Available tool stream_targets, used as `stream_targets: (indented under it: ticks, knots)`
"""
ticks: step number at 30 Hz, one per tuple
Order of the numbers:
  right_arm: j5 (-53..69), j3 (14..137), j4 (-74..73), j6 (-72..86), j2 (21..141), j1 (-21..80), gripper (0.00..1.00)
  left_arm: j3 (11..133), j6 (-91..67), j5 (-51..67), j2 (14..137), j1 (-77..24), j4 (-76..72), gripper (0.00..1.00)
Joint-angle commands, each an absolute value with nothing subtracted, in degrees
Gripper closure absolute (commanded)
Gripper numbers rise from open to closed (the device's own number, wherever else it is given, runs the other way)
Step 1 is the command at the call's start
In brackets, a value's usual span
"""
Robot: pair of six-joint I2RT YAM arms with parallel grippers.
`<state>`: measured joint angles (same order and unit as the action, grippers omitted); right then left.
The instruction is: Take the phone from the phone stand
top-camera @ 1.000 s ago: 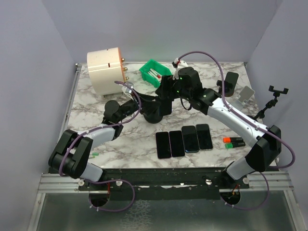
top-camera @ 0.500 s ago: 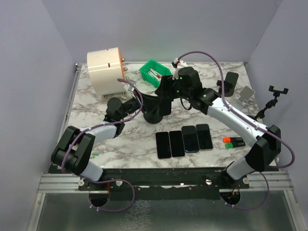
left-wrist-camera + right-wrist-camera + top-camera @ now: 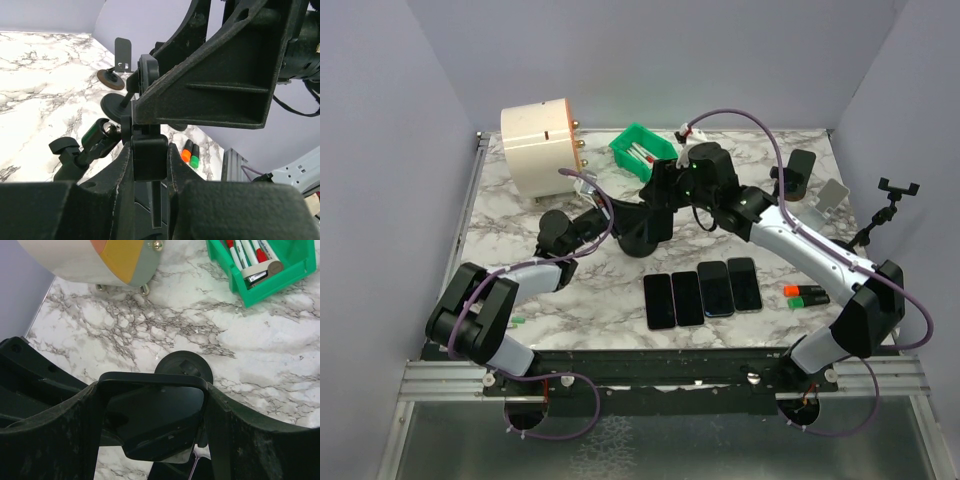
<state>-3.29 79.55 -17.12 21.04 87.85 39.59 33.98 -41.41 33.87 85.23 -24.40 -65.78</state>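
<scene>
Right gripper [image 3: 152,405] clamps the phone [image 3: 165,425] across its width, above the phone stand [image 3: 183,366] base, seemingly ready to lift; left gripper [image 3: 150,175] pinches the stand's phone clamp, presumably bracing it.

Left arm [image 3: 530,272] and right arm [image 3: 800,240] meet at the phone stand [image 3: 642,240].
Four phones [image 3: 703,291] lie in a row nearer the bases, a green bin [image 3: 642,150] behind.

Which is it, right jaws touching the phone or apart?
Touching. The right wrist view shows the phone wedged between the right gripper's jaws, no gap either side.
</scene>
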Motion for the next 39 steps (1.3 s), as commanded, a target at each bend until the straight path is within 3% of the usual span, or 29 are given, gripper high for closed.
stream_targets:
  ticks: [1, 20, 39]
  knots:
    - [-4.7, 75.9, -19.9, 22.0, 86.5, 39.5, 1.0, 30.4, -47.5, 30.9, 86.0, -21.5, -75.2, 1.0]
    - [7.2, 63.9, -6.8, 30.2, 79.4, 37.0, 1.0, 27.4, -63.0, 29.0, 95.0, -19.0, -92.0, 1.0]
    - [7.6, 63.0, -5.1, 27.2, 75.9, 37.0, 0.99, 27.8, -61.6, 31.4, 93.3, -19.5, -89.8, 1.0]
